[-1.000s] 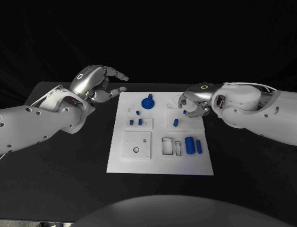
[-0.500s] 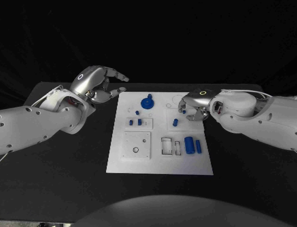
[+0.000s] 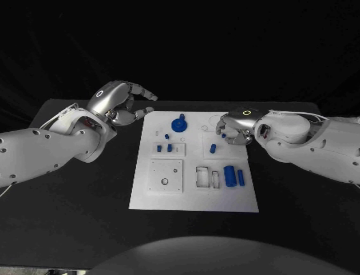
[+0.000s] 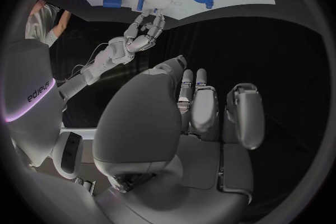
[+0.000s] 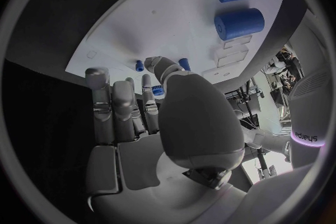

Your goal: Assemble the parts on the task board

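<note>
Your right hand [image 3: 233, 126] hangs over the board [image 3: 194, 195] near a small blue part [image 3: 213, 148], fingers apart, holding nothing. Your left hand [image 3: 120, 103], fingers curled, holds nothing.

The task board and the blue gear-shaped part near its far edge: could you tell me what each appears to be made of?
The task board looks like rigid plastic, perhaps painted sheet: flat, uniformly white, matte, with clean-cut recesses. The blue gear-shaped part looks like moulded or printed plastic: solid saturated colour throughout, dull sheen, no metallic glint. Neither can be confirmed from the pictures alone.
</note>
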You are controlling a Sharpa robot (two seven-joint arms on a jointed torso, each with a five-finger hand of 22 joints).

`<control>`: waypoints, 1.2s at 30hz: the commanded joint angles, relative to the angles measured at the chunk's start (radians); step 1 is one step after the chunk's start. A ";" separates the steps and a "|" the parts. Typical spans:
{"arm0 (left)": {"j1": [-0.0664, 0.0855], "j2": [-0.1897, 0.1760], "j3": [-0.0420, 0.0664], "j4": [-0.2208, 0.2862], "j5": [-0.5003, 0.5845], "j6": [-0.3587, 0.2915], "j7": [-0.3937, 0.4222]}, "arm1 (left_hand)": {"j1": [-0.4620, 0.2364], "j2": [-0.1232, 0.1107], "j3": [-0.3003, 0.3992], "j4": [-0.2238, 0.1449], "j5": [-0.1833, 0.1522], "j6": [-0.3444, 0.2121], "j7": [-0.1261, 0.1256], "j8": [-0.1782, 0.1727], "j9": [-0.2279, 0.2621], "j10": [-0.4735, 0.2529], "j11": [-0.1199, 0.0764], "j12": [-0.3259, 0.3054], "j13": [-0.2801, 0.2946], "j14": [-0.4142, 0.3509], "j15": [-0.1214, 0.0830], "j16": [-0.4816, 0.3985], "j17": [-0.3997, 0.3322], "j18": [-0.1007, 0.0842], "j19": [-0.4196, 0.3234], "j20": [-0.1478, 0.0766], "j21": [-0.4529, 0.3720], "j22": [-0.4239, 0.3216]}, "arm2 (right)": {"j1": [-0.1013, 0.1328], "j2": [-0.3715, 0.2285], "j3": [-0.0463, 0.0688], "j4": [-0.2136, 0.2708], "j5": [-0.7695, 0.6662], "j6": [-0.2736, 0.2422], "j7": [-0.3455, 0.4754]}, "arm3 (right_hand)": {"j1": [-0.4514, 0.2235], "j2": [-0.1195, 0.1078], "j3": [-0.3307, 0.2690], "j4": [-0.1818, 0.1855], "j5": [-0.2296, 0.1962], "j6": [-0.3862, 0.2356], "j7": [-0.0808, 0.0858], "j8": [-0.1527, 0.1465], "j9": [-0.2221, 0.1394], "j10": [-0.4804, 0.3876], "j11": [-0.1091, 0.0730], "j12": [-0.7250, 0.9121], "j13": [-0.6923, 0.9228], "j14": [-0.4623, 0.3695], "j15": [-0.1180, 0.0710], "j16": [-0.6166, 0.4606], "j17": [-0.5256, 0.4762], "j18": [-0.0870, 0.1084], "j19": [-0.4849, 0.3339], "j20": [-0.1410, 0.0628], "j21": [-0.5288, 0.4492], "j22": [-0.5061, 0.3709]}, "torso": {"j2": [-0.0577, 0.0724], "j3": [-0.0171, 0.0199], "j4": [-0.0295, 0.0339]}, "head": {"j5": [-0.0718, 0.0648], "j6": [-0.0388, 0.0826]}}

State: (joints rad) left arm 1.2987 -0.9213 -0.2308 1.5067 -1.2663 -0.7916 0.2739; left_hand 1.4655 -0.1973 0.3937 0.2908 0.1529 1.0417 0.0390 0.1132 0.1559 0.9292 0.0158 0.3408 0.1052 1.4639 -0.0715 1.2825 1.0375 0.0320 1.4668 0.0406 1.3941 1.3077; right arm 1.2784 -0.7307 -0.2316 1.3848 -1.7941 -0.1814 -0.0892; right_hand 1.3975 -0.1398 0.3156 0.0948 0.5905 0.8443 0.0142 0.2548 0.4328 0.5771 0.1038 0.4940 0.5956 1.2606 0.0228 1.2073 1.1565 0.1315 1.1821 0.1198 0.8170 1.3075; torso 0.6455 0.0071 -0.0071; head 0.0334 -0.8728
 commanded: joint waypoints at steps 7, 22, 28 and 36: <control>0.000 0.008 0.001 -0.002 0.005 0.034 -0.017 | 0.016 0.000 0.009 -0.002 0.005 0.004 0.009 -0.004 -0.001 0.004 -0.001 0.001 -0.003 0.016 -0.004 -0.004 -0.001 0.006 0.038 -0.004 -0.004 0.212 | -0.006 0.014 0.000 -0.030 -0.012 0.018 0.018 | -0.019 0.005 0.024 -0.016 -0.013 0.038 0.031 -0.010 0.013 0.034 -0.007 0.032 0.005 -0.007 -0.003 0.005 -0.005 0.008 -0.005 -0.004 0.005 0.080 | 0.001 0.0002 -0.0001 | -0.001 0.000; -0.002 0.017 0.001 -0.007 0.005 0.044 -0.019 | 0.021 0.004 0.013 0.000 0.007 0.010 0.013 -0.003 -0.001 0.010 0.001 0.003 -0.006 0.015 -0.003 -0.005 0.000 0.006 0.037 -0.004 -0.006 0.211 | -0.011 0.025 0.000 -0.054 0.018 0.014 0.045 | -0.024 0.017 0.042 -0.042 -0.019 0.064 0.042 0.006 0.063 0.102 -0.024 0.049 -0.004 0.001 -0.011 0.013 -0.007 0.006 0.005 -0.010 0.025 0.084 | 0.000 0.0002 -0.0001 | -0.004 0.000; -0.002 0.020 0.001 -0.009 0.005 0.054 -0.027 | 0.028 0.013 0.021 -0.001 0.027 0.026 0.022 0.004 0.001 0.014 0.005 0.001 -0.013 0.014 -0.001 -0.007 0.000 0.007 0.036 -0.002 -0.009 0.211 | -0.012 0.030 0.000 -0.064 0.023 0.009 0.052 | -0.026 0.027 0.049 -0.055 -0.038 0.070 0.055 0.013 0.094 0.137 -0.034 0.048 -0.015 -0.013 -0.013 -0.003 -0.028 0.008 -0.004 -0.013 0.012 0.080 | 0.000 0.0001 0.0000 | -0.004 0.000; -0.004 0.021 0.001 -0.011 0.005 0.061 -0.030 | 0.029 0.016 0.023 -0.001 0.034 0.033 0.025 0.007 0.002 0.016 0.007 0.000 -0.015 0.014 0.001 -0.007 0.000 0.007 0.036 -0.001 -0.009 0.211 | -0.020 0.043 0.000 -0.086 0.036 -0.008 0.061 | -0.016 0.041 0.058 -0.072 -0.044 0.085 0.078 0.025 0.123 0.178 -0.046 0.047 -0.026 -0.003 -0.023 0.003 -0.025 0.006 0.006 -0.020 0.032 0.085 | 0.001 0.0001 0.0001 | 0.000 0.000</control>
State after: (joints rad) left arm 1.2950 -0.9025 -0.2309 1.4952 -1.2651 -0.7463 0.2485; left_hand 1.4852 -0.1855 0.4116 0.2893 0.1830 1.0686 0.0659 0.1133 0.1571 0.9400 0.0195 0.3408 0.0914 1.4639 -0.0715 1.2778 1.0371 0.0319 1.4667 0.0407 1.3902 1.3075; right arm 1.2628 -0.6887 -0.2292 1.3042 -1.7628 -0.1867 -0.0404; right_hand 1.3824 -0.1112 0.3743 0.0273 0.5495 0.9273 0.0877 0.2750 0.5567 0.7513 0.0588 0.5404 0.5702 1.2579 0.0044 1.2073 1.1299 0.1314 1.1861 0.1015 0.8456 1.3079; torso 0.6455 0.0071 -0.0071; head 0.0314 -0.8728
